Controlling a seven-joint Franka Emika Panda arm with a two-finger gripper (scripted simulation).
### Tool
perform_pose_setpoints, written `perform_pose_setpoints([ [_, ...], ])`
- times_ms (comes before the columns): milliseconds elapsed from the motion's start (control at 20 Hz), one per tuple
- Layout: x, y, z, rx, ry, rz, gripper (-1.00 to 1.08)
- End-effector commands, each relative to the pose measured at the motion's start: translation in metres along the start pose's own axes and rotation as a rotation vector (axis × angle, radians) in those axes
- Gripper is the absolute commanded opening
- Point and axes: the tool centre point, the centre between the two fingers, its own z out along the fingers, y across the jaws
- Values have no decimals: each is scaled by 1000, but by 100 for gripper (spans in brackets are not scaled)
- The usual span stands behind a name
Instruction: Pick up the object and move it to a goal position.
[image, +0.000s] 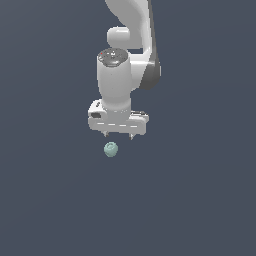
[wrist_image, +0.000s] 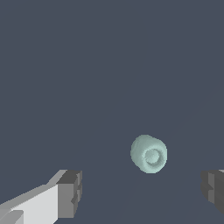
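The white two-fingered robot gripper (image: 119, 135) hangs with its fingers pointing down, spread wide and holding nothing. In the wrist view the two dark grey finger pads (wrist_image: 70, 194) stand far apart, with bare surface between them.

The task's thing, a small pale teal-green roundish lumpy ball (image: 111, 149), lies on the flat dark slate-blue surface (image: 200, 200). In the exterior view it shows just below the gripper's fingertips and a little toward the exterior view's left of the gripper's midline. It touches neither finger. The wrist view shows the ball (wrist_image: 149, 153) between the lines of the two pads but beyond them, not yet enclosed. How far above the ball the gripper stands cannot be told from these renders.

Handling, as judged: the ball is much smaller than the gripper, so it is probably light. Its surface looks smooth with shallow lumps and a dimpled end, so it may roll or squirt out under an off-centre squeeze. Whether it is stiff or soft cannot be told. Nothing suggests it is fragile.

Recommended hold: across the widest part of the ball, pads on opposite sides at mid-height, with the gripper first centred over the ball and lowered until the pads flank it. A closure above the middle risks pushing the ball down and away.

No goal marker is visible in either view.
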Motion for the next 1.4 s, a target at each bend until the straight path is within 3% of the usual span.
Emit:
perform_pose_setpoints([
  [0,-3,7,15,1,-11,62,100],
  [650,-25,46,87,-11,-63,383,100],
  [1350,-31,51,110,-15,-70,426,100],
])
